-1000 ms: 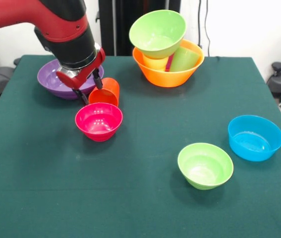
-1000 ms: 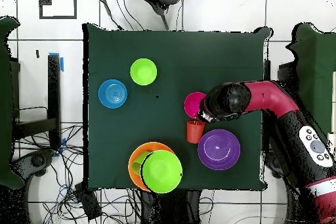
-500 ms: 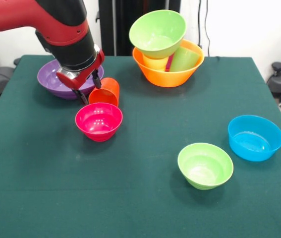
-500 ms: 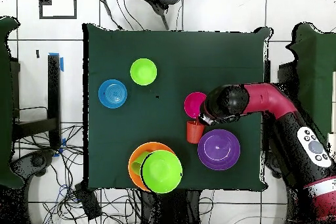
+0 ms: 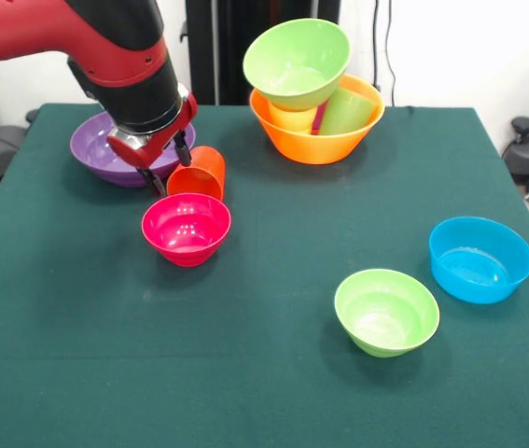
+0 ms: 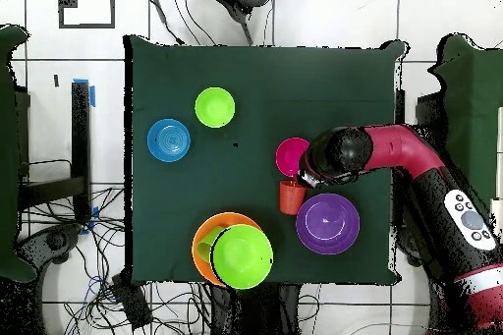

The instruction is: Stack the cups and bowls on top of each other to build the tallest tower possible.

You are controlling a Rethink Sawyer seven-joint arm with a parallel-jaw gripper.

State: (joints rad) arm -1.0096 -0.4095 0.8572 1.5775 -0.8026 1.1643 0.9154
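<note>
front view: the near half of the green table [image 5: 199,373] is mostly free, with only the small light green bowl [image 5: 386,311] and the blue bowl [image 5: 480,259] at right. the gripper [image 5: 170,165] pinches the rim of the tilted orange-red cup [image 5: 197,174], just behind the pink-red bowl [image 5: 187,228] and beside the purple bowl [image 5: 105,149].

overhead view: the tower [image 6: 234,251] stands close to the table's bottom edge; the large light green bowl [image 6: 243,256] sits tilted on top.

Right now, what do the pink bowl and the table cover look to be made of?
Pink bowl: probably smooth, glossy plastic, with bright highlights inside. Table cover: likely matte dark-green cloth or felt, showing no shine and faint scuffs.
</note>
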